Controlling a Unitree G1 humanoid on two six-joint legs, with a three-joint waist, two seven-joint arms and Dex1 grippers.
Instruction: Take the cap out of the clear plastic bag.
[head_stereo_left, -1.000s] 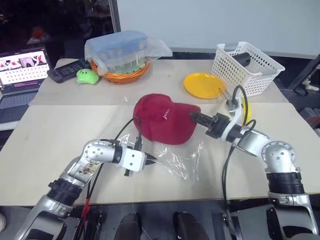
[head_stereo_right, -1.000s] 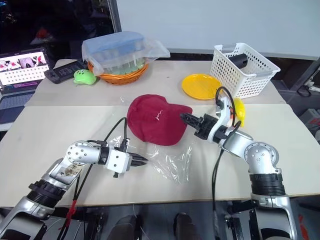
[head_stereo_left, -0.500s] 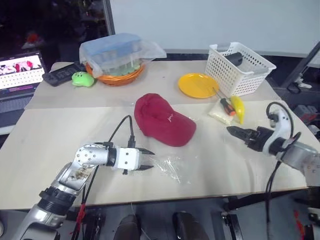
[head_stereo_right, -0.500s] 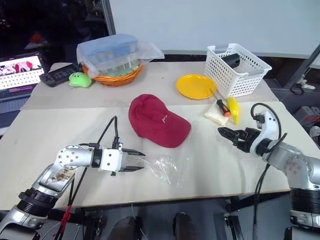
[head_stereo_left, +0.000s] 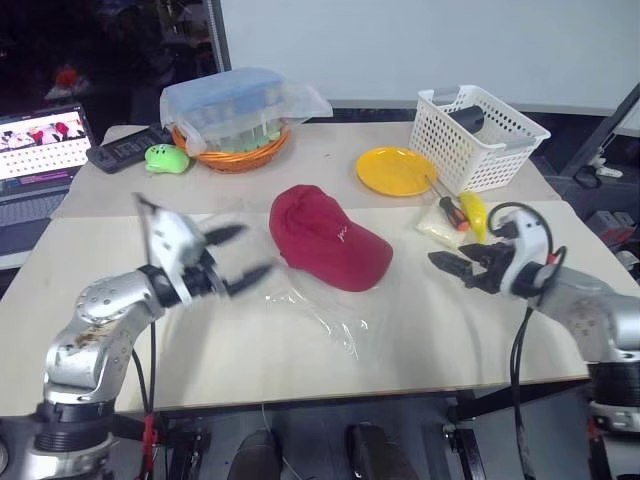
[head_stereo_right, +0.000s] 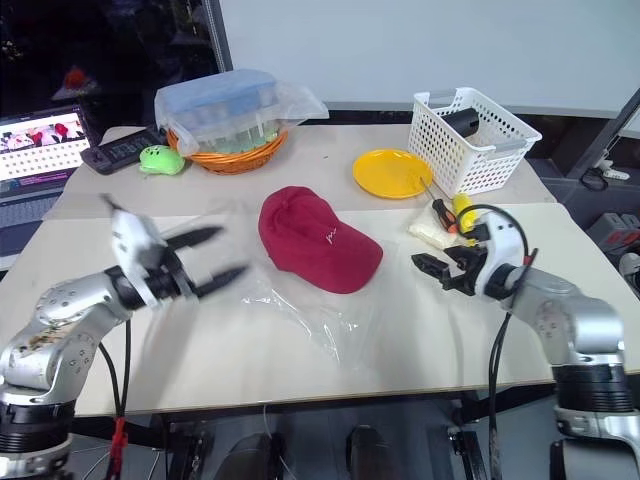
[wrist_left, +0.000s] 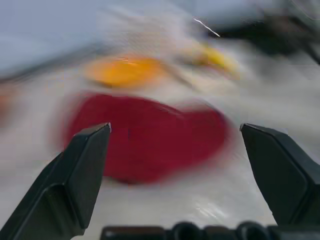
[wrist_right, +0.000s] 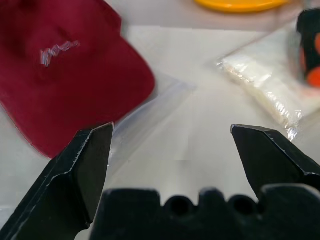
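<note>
Fingers on both grippers are spread wide, nothing between them. Left gripper (head_stereo_left: 238, 258) is raised off the table (head_stereo_left: 120, 250) at approx 9 o'clock from the cap (head_stereo_left: 328, 240), tips aimed toward it, well apart; blurred. Right gripper (head_stereo_left: 448, 268) sits low near the table at approx 3 o'clock from the cap, tips pointing at the brim, apart from it.

Cap: dark red, small white mark on front, lies on the table mid-scene, out of the clear plastic bag (head_stereo_left: 320, 315). Bag lies flat and crinkled at approx 6 o'clock from the cap; its far edge reaches the brim, and the right wrist view shows the brim (wrist_right: 125, 75) lying over a corner of the plastic.

At 12–1 o'clock from the cap: yellow plate (head_stereo_left: 396, 170). Further toward 1–2: white basket (head_stereo_left: 480, 135). At 2–3, just past the right gripper: screwdriver (head_stereo_left: 449, 209), yellow object (head_stereo_left: 474, 214), small plastic packet (head_stereo_left: 434, 229). At 10–11: orange basket w/ wrapped blue-lidded box (head_stereo_left: 232, 110), green toy (head_stereo_left: 166, 158), laptop (head_stereo_left: 40, 150) at far left edge.
</note>
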